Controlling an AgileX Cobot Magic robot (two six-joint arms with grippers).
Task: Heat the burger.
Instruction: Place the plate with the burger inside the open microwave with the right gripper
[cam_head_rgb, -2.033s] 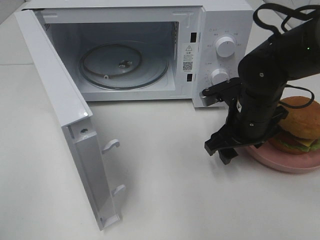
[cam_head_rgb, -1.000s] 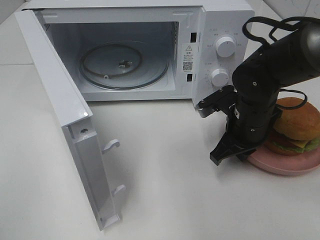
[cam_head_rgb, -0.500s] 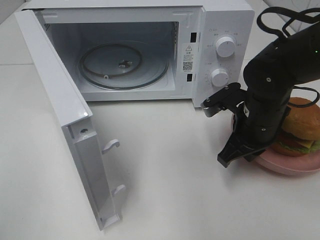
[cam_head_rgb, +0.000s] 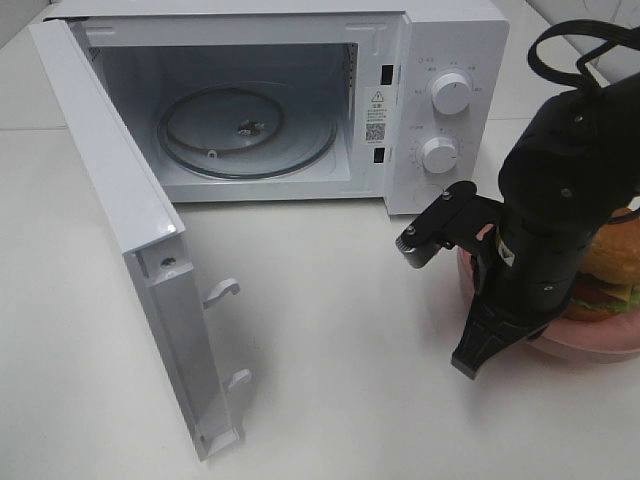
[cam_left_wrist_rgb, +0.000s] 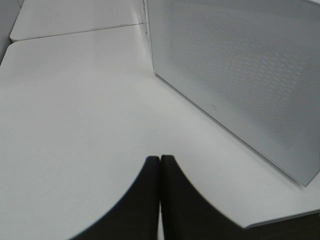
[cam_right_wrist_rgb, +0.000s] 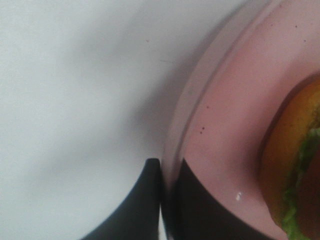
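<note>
The right gripper (cam_head_rgb: 470, 360) is down at the near-left rim of the pink plate (cam_head_rgb: 595, 347), by the right edge of the bench (cam_head_rgb: 330, 330). The right wrist view shows the pinch: the right gripper (cam_right_wrist_rgb: 167, 165) has one finger outside the rim and one on the pink plate (cam_right_wrist_rgb: 220, 125) inside it, clamped on that thin edge. The burger (cam_head_rgb: 615, 265) sits on the plate, largely hidden behind the black arm in the high view, with only bun, lettuce and a red layer peeking out. From the wrist, the burger (cam_right_wrist_rgb: 295, 140) shows its brown bun and green lettuce, just beside the inner finger but not touching it.

At the back of the bench the microwave (cam_head_rgb: 440, 40) stands open, its door (cam_head_rgb: 110, 190) swung out to the left. The glass turntable (cam_head_rgb: 245, 130) is bare.

The left gripper (cam_left_wrist_rgb: 160, 165) has its fingers pressed together on nothing, above the white bench top and near the door's perforated outer face (cam_left_wrist_rgb: 240, 75).
</note>
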